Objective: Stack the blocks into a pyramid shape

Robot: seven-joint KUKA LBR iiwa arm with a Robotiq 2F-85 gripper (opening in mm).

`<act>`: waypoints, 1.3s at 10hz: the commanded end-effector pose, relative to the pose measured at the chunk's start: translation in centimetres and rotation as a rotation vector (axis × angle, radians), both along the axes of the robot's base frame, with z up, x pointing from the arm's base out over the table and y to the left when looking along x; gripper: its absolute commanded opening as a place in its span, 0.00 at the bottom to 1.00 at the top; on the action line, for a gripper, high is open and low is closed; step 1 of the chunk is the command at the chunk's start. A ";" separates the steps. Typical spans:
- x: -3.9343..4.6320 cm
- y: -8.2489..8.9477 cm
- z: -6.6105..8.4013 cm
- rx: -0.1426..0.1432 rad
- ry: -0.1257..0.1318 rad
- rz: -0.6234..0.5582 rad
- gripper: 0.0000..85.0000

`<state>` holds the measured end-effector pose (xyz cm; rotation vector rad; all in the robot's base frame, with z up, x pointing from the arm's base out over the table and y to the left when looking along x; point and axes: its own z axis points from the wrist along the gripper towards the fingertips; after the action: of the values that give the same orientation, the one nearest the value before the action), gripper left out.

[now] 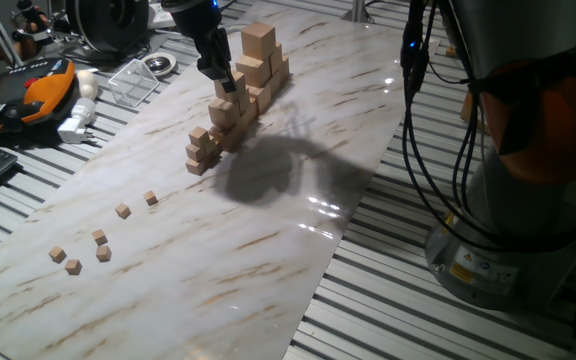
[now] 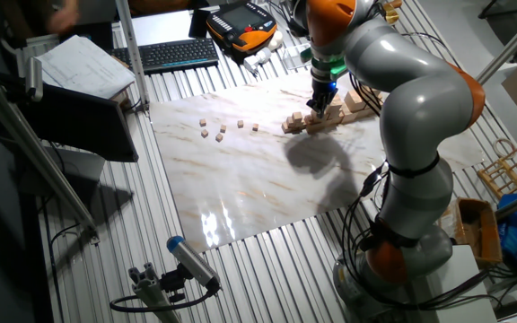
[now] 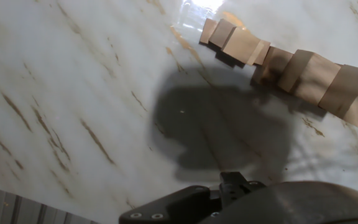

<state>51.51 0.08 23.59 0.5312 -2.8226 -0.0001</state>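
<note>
While small blocks: six tiny tan cubes [image 1: 99, 237] lay scattered on the marble tabletop [image 1: 268, 240].
Larger stepped stack [image 1: 238, 95]: stood well apart from them.
Gripper [image 1: 218, 72]: hovered beside that stack.
Jaws: state could not be told.

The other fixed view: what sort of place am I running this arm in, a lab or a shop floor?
Most likely a robotics lab. The marble-patterned board lies on a slatted metal bench, a teach pendant and keyboard sit at its far edge, and cables trail down by the arm's base.
</note>
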 end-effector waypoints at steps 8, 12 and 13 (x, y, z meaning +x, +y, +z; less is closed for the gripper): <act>0.01 0.0 0.0 -0.010 -0.001 -0.023 0.00; 0.01 0.0 0.0 -0.025 -0.040 -0.094 0.00; 0.01 0.0 0.0 -0.003 -0.129 -0.136 0.00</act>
<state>51.52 0.16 23.63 0.3720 -2.9142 0.0242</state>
